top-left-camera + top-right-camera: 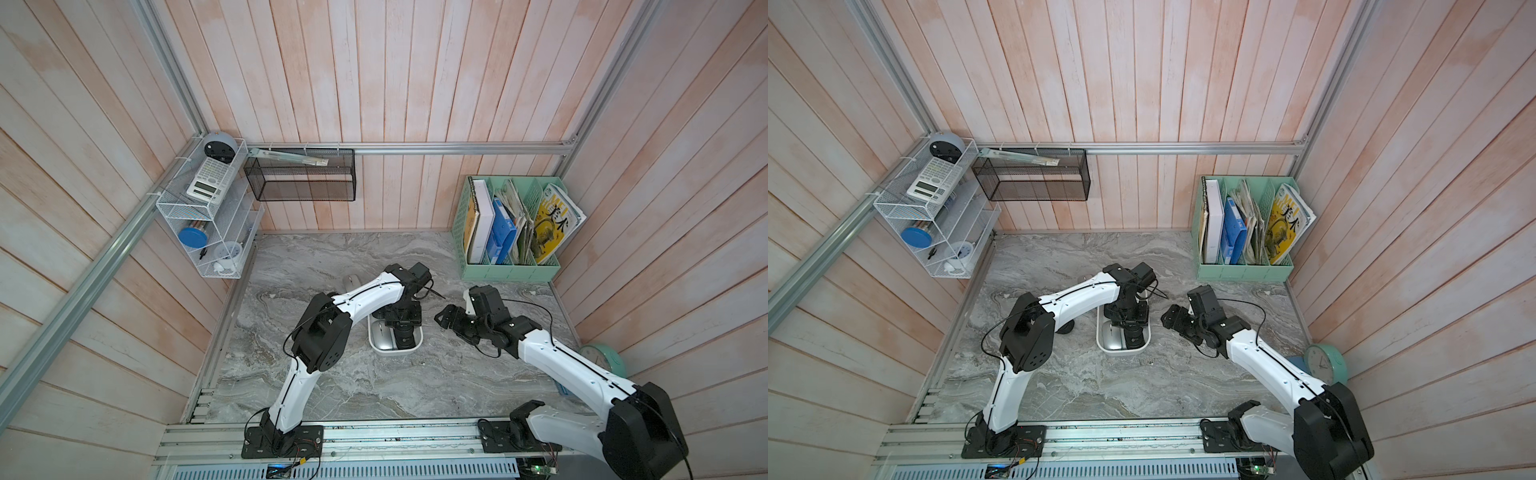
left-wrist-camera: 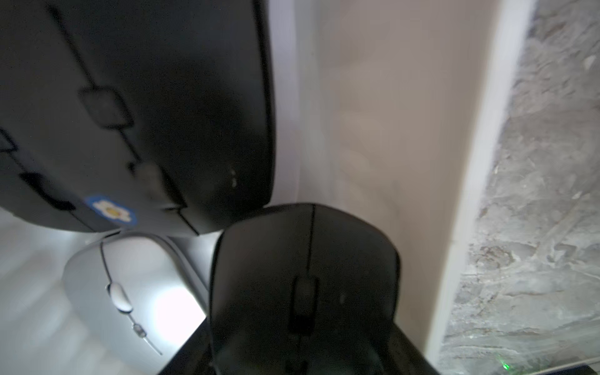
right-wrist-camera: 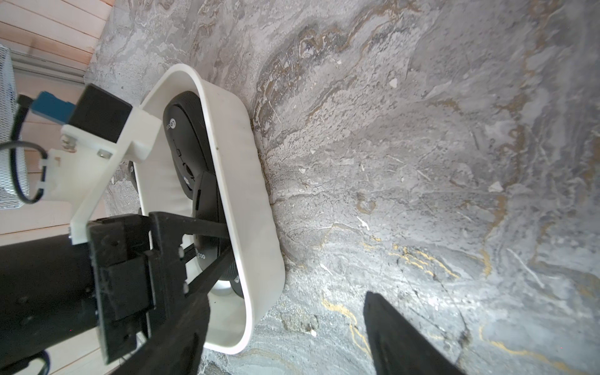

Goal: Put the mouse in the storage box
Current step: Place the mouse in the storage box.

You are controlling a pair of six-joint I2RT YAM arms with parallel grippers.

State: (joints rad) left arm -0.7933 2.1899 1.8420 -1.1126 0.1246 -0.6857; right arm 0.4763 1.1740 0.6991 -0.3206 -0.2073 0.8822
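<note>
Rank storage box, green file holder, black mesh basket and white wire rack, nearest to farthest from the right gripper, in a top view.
From the right gripper:
1. storage box, just left.
2. green file holder, back right.
3. black mesh basket, back wall.
4. white wire rack, far left wall.

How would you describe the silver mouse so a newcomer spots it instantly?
On the grey marble table, find the white storage box at the centre. Several mice are inside; the silver mouse is the only pale, shiny one, beside a stickered black mouse and plain black mice.
</note>
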